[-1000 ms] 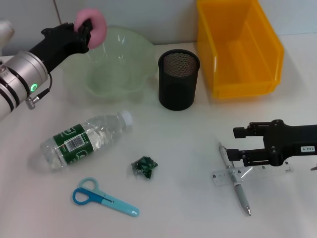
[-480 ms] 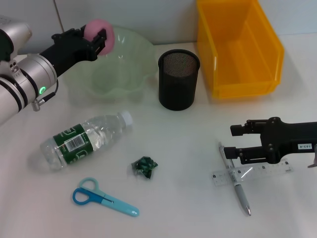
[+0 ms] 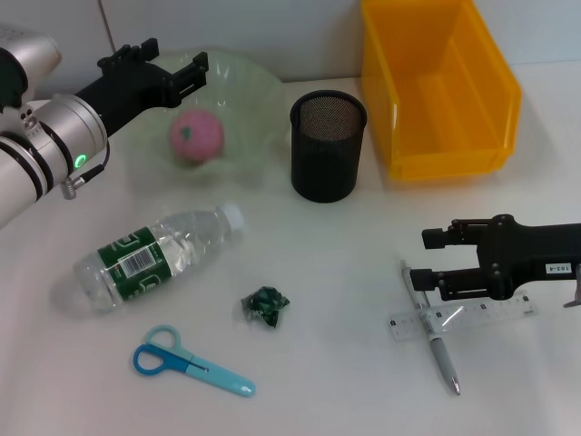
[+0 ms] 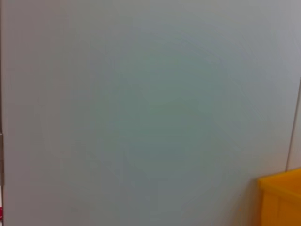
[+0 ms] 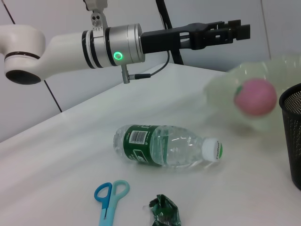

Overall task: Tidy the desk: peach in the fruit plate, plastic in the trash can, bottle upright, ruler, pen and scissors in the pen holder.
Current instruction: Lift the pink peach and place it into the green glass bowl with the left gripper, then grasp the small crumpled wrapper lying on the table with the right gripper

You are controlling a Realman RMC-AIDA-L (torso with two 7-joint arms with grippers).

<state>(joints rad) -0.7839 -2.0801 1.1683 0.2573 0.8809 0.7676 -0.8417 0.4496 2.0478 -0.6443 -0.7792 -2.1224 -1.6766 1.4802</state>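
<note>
The pink peach (image 3: 196, 137) lies inside the pale green fruit plate (image 3: 254, 91) at the counter's (image 3: 327, 272) far left, free of any grip. Above the plate's far rim hangs the left hand (image 3: 168, 71), its fingers spread apart and empty (the right wrist view shows the black fingers (image 5: 225, 29) only from the side). The left wrist view takes in only a blank wall and a corner of the yellow bin (image 4: 281, 197).

The black mesh pen holder (image 3: 328, 145) stands upright just beside the plate, toward the counter's middle far edge, and the yellow bin (image 3: 436, 86) sits at the far right corner.

The plastic bottle (image 3: 154, 257) lies on its side near the counter's left edge, its white cap pointing toward the middle. Closer to the near edge lie the blue scissors (image 3: 189, 361), and between them and the counter's middle sits the crumpled green plastic (image 3: 265, 305), apart from both.

Toward the right edge, the right hand (image 3: 428, 265) hovers low with its fingers parted, over the far end of the pen, just beyond the clear ruler (image 3: 458, 315). The pen lies across the ruler's left end, touching it; whether the fingers touch either one is hard to tell.
</note>
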